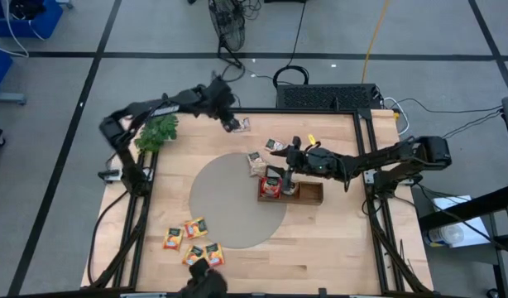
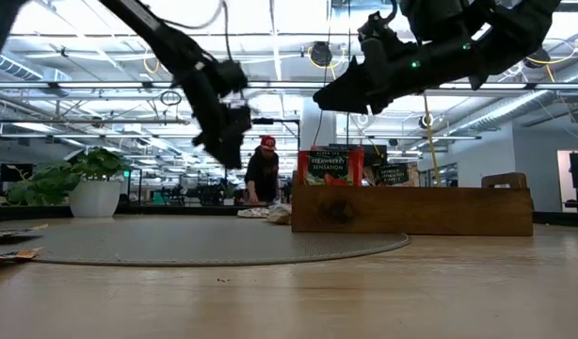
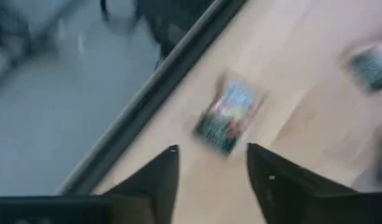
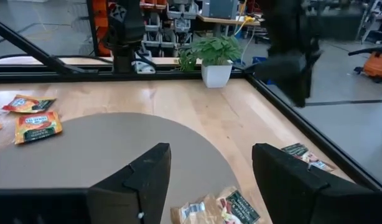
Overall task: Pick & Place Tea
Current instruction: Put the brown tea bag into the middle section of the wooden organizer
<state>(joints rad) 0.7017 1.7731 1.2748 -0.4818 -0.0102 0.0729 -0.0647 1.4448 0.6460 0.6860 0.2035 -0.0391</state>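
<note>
Tea sachets lie scattered over the wooden worktop (image 1: 337, 223). One grey-white sachet (image 1: 242, 125) sits at the far edge, close to the black frame rail, and the left claw (image 1: 230, 123) hangs right over it with its two fingers spread and nothing between them; from that arm's own camera the sachet (image 3: 229, 116) lies flat on the wood just beyond the fingertips (image 3: 168, 163). A cluster of orange-yellow sachets (image 1: 194, 240) rests at the near left corner, partly on the round grey mat (image 1: 225, 207). A few more sachets (image 1: 256, 160) lie on the mat's far side, near the brown wooden tray (image 1: 308, 193). A red sachet (image 1: 272, 184) stands upright in the tray's left end, and from table height its red face (image 2: 330, 169) shows above the tray wall (image 2: 411, 209). The right claw (image 1: 289, 165) hovers above that end of the tray, fingers spread and empty. A potted green plant (image 1: 157, 131) stands at the far left corner.
</note>
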